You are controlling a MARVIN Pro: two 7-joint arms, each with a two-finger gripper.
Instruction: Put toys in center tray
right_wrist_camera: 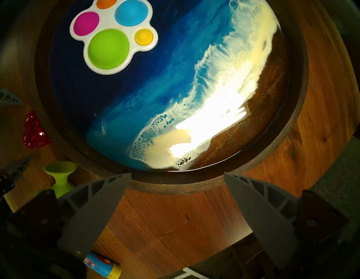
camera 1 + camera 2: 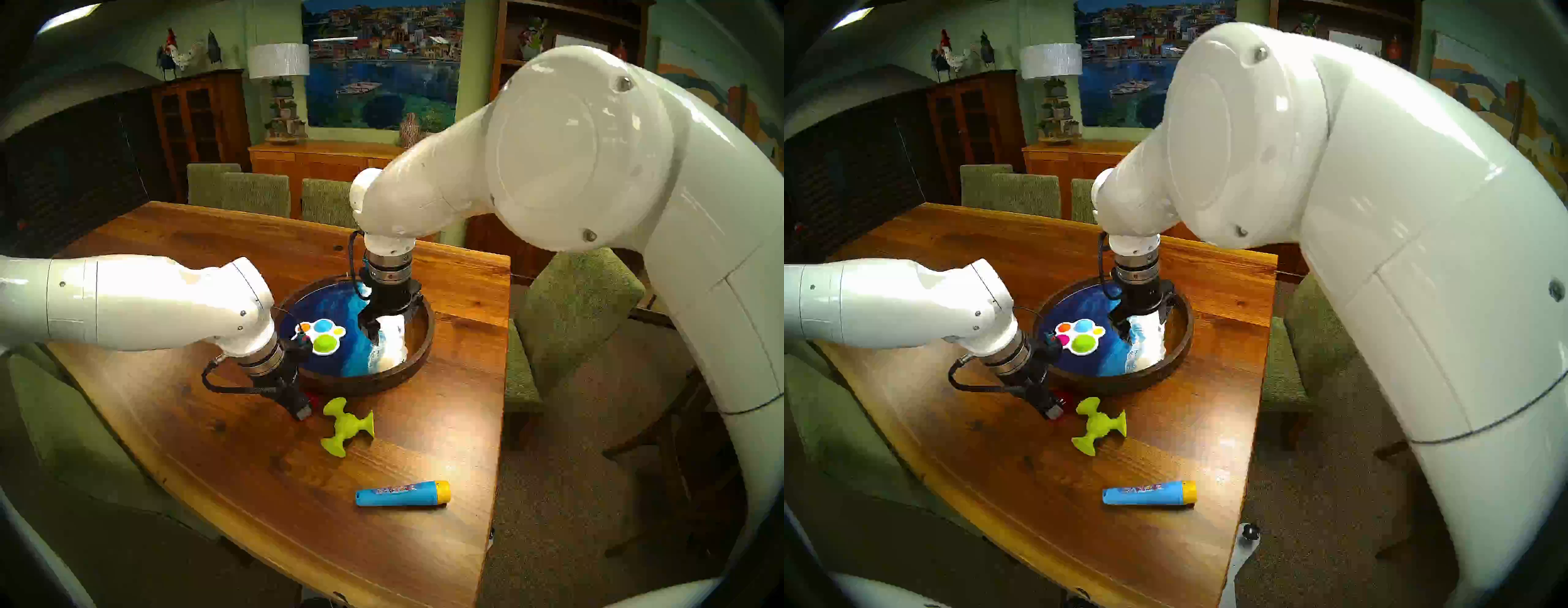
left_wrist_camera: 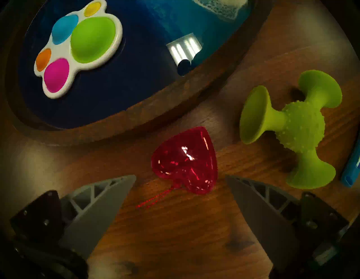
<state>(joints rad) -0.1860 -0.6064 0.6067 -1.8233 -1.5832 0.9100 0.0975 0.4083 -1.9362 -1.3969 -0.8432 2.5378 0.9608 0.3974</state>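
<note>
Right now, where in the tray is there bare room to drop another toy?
The tray is mostly bare: the blue-and-white stretch between the paw pad and the far rim is free. Only the pad's side is taken. Outside, the near rim is crowded by the red piece and green suction toy.

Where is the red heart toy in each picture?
Head left: red heart mostly hidden behind the left pincer, below the tray.
Head right: same spot.
Left wrist: lower centre.
Right wrist: left edge.
Shared landmark: the tray's rim beside it.
</note>
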